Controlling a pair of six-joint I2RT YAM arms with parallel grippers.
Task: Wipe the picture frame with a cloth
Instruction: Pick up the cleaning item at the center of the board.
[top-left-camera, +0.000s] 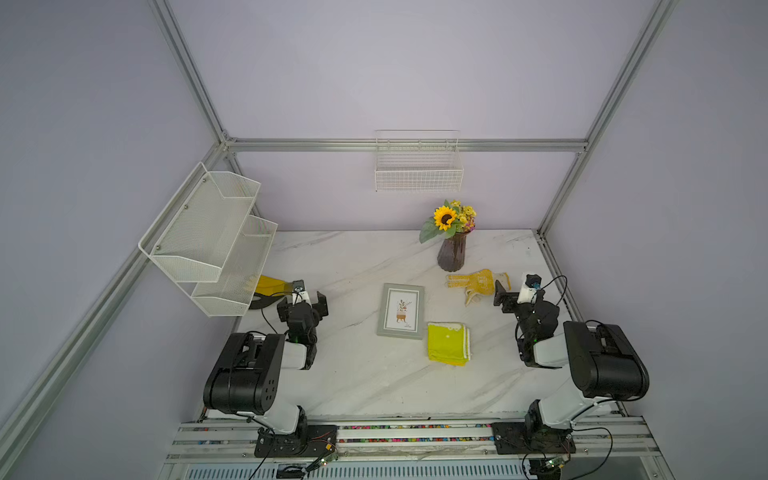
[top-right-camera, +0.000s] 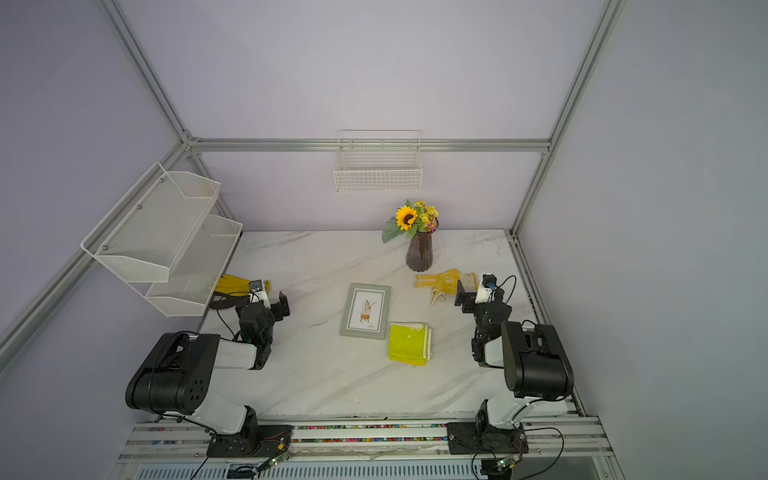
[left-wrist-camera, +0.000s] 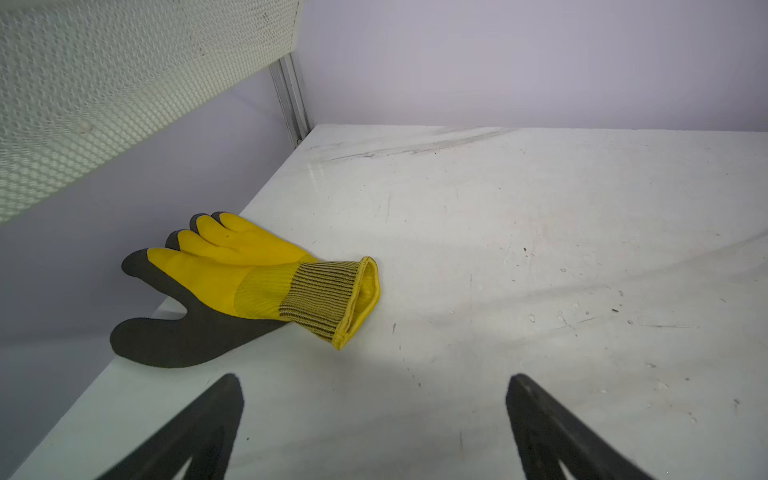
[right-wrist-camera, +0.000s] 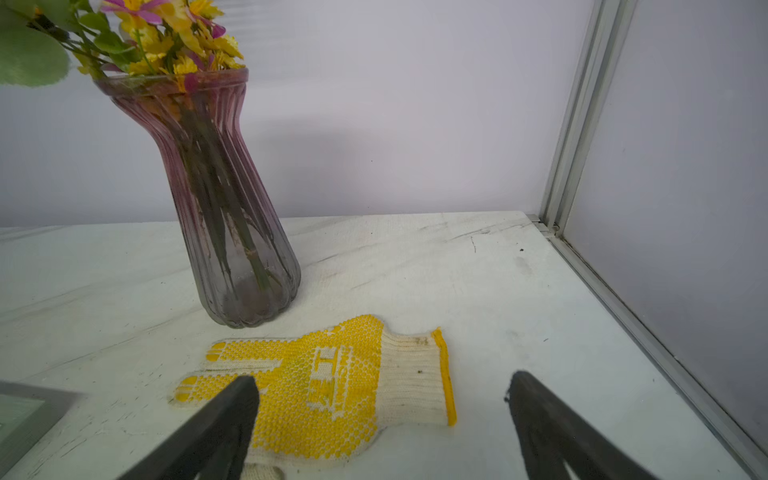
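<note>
You have left gripper (top-left-camera: 303, 303) and right gripper (top-left-camera: 501, 297) both spread wide and empty over white marble-look tabletop (top-left-camera: 353, 374), folded yellow-green cloth (top-left-camera: 448, 344) just beside flat grey-green picture frame (top-left-camera: 401, 311) mid-table, ribbed purple glass vase (top-left-camera: 452, 251) beyond, lavender walls (top-left-camera: 395, 83) behind.

I see the flat grey-green picture frame (top-left-camera: 401, 311) lying on the white marble table (top-left-camera: 357, 382). The folded yellow-green cloth (top-left-camera: 448, 344) lies just right of it, nearer the front. The ribbed purple glass vase (top-left-camera: 452, 252) stands behind both.
</note>
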